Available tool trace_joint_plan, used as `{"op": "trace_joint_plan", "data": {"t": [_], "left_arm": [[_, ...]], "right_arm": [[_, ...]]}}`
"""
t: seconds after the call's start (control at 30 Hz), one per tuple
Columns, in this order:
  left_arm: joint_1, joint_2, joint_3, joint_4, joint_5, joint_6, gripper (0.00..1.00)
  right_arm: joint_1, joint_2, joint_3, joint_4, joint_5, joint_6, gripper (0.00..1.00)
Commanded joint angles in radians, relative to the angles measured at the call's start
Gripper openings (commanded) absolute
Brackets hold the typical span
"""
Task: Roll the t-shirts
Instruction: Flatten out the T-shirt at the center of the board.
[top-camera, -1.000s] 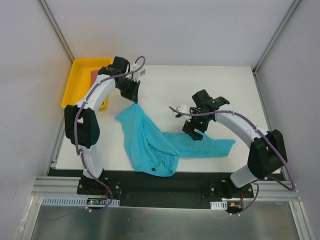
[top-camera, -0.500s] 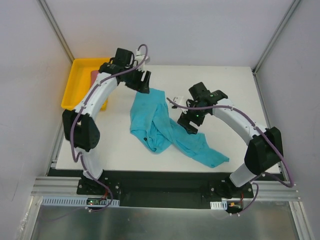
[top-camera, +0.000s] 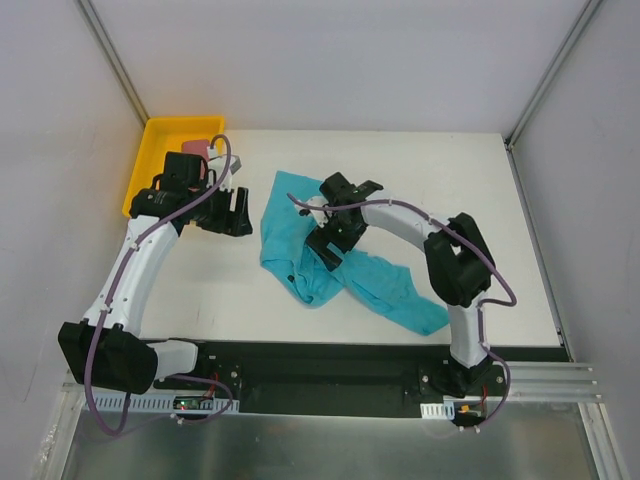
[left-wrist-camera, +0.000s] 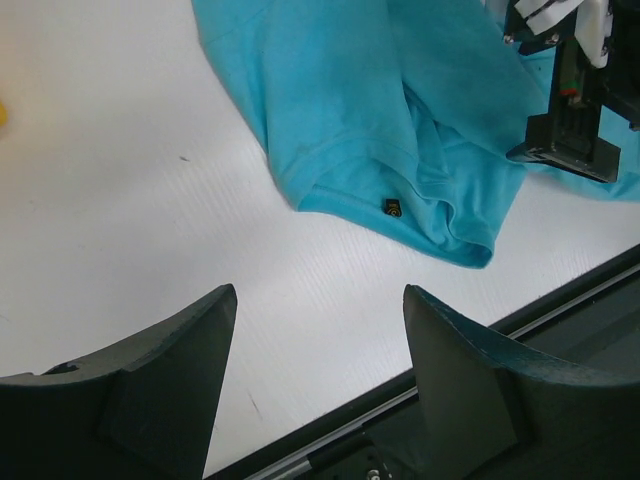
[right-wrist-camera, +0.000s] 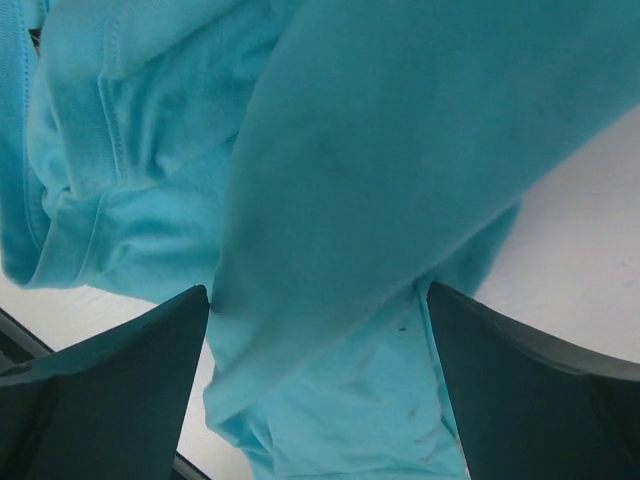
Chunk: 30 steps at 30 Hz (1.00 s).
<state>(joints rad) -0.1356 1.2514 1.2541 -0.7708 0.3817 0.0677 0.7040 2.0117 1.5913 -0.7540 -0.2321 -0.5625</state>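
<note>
Two t-shirts. Teal t-shirt (top-camera: 288, 225) crumpled mid-surface (top-camera: 420, 180), long axis upper left to lower right. Rose-red t-shirt (top-camera: 196, 148) in yellow tray (top-camera: 150, 160), upper left. Left hand (left-wrist-camera: 318, 295) spread wide, empty. Right hand (right-wrist-camera: 318, 292) spread wide over teal cloth.

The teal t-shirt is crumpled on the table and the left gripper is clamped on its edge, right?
No. The teal t-shirt is crumpled on the table, but the left gripper is open and empty beside it, as the left wrist view shows.

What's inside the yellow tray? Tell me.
A patch of red cloth shows in the yellow tray, by its right wall. The left arm covers the rest of it, so its full shape is hidden.
</note>
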Motion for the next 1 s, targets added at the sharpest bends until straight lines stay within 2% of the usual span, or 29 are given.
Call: {"op": "trace_joint_plan", "data": {"t": [0.0, 0.03, 0.1, 0.2, 0.23, 0.3, 0.33, 0.4, 0.43, 0.5, 0.53, 0.6, 0.63, 0.67, 0.7, 0.77, 0.8, 0.97], "left_arm": [[0.022, -0.035, -0.030, -0.016, -0.018, 0.014, 0.67], [0.025, -0.038, -0.030, -0.021, -0.018, 0.015, 0.67], [0.028, -0.043, -0.032, -0.022, -0.010, 0.015, 0.67], [0.028, -0.035, -0.028, -0.022, 0.017, 0.020, 0.67], [0.028, -0.030, -0.025, -0.022, 0.023, 0.020, 0.67], [0.027, -0.008, -0.015, -0.022, 0.045, 0.021, 0.66], [0.028, 0.000, -0.009, -0.022, 0.052, 0.023, 0.66], [0.028, 0.028, 0.008, -0.019, 0.065, 0.021, 0.66], [0.028, 0.037, 0.016, -0.021, 0.083, 0.020, 0.66], [0.028, 0.066, 0.037, -0.016, 0.097, 0.015, 0.66], [0.028, 0.077, 0.045, -0.016, 0.109, 0.012, 0.66], [0.028, 0.100, 0.067, -0.015, 0.118, 0.011, 0.66], [0.027, 0.108, 0.073, -0.015, 0.120, 0.011, 0.66], [0.025, 0.117, 0.083, -0.016, 0.118, 0.011, 0.66], [0.027, 0.121, 0.087, -0.015, 0.115, 0.014, 0.66], [0.027, 0.128, 0.090, -0.013, 0.109, 0.015, 0.66], [0.027, 0.131, 0.088, -0.013, 0.105, 0.017, 0.66], [0.027, 0.126, 0.071, -0.010, 0.091, 0.027, 0.66]], "right_arm": [[0.014, 0.013, -0.004, 0.019, 0.079, 0.084, 0.84], [0.003, 0.012, -0.002, 0.027, 0.102, 0.087, 0.66], [-0.029, -0.001, 0.019, 0.035, 0.082, 0.114, 0.55], [-0.141, -0.059, 0.039, 0.025, -0.011, 0.147, 0.36], [-0.168, -0.101, 0.045, 0.018, -0.077, 0.157, 0.23], [-0.224, -0.154, 0.032, 0.002, -0.128, 0.193, 0.11], [-0.292, -0.183, 0.000, -0.001, -0.177, 0.241, 0.06], [-0.412, -0.261, -0.069, -0.004, -0.197, 0.268, 0.07], [-0.451, -0.280, -0.106, -0.008, -0.188, 0.259, 0.14], [-0.573, -0.309, -0.233, -0.022, -0.170, 0.247, 0.35], [-0.609, -0.315, -0.282, -0.022, -0.097, 0.236, 0.55], [-0.682, -0.350, -0.362, -0.022, 0.002, 0.191, 0.66], [-0.692, -0.366, -0.364, -0.027, 0.058, 0.176, 0.76], [-0.695, -0.396, -0.328, -0.044, 0.057, 0.124, 0.81], [-0.677, -0.412, -0.298, -0.053, 0.034, 0.093, 0.91], [-0.623, -0.441, -0.236, -0.056, 0.011, -0.003, 0.91], [-0.551, -0.471, -0.202, -0.051, 0.008, -0.038, 0.88], [-0.333, -0.489, -0.231, -0.021, -0.029, -0.223, 0.80]]}}
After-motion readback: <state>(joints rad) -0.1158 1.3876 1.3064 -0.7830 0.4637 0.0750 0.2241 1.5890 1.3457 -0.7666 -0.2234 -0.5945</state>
